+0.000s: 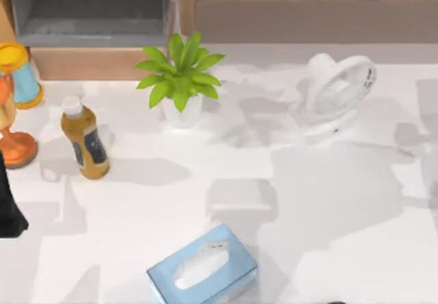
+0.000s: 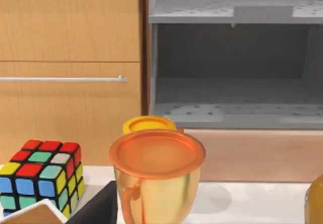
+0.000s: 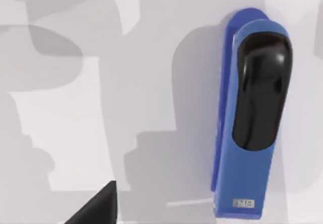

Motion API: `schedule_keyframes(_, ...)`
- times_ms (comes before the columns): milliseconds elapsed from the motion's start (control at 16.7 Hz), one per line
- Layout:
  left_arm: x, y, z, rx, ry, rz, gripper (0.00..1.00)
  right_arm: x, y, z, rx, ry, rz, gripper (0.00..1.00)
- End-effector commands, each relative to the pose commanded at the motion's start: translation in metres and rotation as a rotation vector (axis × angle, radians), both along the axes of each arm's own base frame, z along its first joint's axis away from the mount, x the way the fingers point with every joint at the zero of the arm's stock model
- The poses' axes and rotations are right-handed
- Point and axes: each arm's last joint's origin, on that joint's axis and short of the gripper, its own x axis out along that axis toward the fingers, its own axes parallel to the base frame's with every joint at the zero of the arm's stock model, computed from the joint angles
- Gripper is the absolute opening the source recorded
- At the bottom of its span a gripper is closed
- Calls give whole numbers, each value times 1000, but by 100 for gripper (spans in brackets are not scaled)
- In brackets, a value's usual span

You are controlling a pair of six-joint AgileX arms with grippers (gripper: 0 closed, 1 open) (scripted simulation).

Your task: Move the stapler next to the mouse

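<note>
The stapler point(image 3: 247, 118) is a bright blue elongated block with a glossy black top, lying flat on the white table in the right wrist view. A black part of my right gripper point(image 3: 96, 206) shows at that view's edge, apart from the stapler and not touching it. The mouse is out of view. My left arm point(image 1: 8, 201) is a dark shape at the table's left edge in the top view, parked beside the orange trophy cup point(image 2: 156, 168).
A pale blue tissue box point(image 1: 202, 266) sits at the front centre. A yellow bottle point(image 1: 85, 137) stands at the left, a potted plant point(image 1: 180, 78) at the back centre, a white fan point(image 1: 335, 92) at the back right. A colour cube point(image 2: 40, 178) lies near the trophy.
</note>
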Motion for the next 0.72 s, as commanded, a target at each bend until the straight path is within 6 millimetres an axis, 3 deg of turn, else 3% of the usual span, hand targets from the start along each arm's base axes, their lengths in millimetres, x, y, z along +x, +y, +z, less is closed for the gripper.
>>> schedule_keyframes(240,0,0,0,0,0,0,100,23,-4,-22,13,125,-21,100)
schedule_keyframes(720,0,0,0,0,0,0,100,25,-4,-31,15,141,-23,100)
